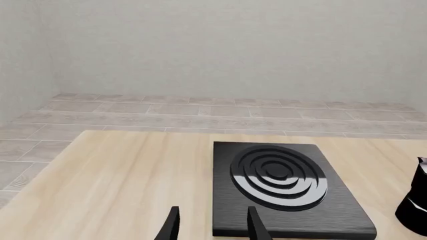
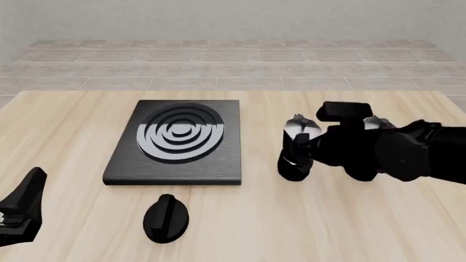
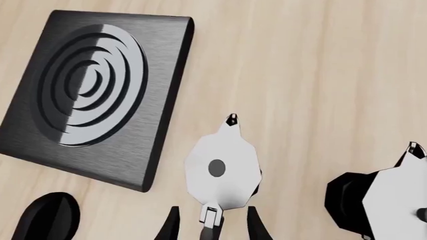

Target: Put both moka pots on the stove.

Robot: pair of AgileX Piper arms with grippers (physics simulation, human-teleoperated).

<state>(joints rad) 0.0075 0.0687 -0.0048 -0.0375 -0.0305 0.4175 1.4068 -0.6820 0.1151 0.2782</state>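
One moka pot (image 2: 296,146) stands upright on the table just right of the stove (image 2: 174,139). In the right wrist view its silvery lid (image 3: 222,169) is seen from above, and its handle lies between my right gripper's (image 3: 212,226) open fingers, which are not closed on it. The second moka pot (image 3: 390,197) stands close beside the first. In the front view it is mostly hidden behind my right arm, with part of its lid (image 2: 376,122) showing above the arm and its black base below it. My left gripper (image 2: 25,206) is open and empty near the table's front left corner, facing the stove (image 1: 280,185).
A flat black round knob (image 2: 166,218) lies on the table in front of the stove and also shows in the right wrist view (image 3: 45,217). One pot shows at the edge of the left wrist view (image 1: 415,200). A tiled floor and wall lie beyond the table's far edge.
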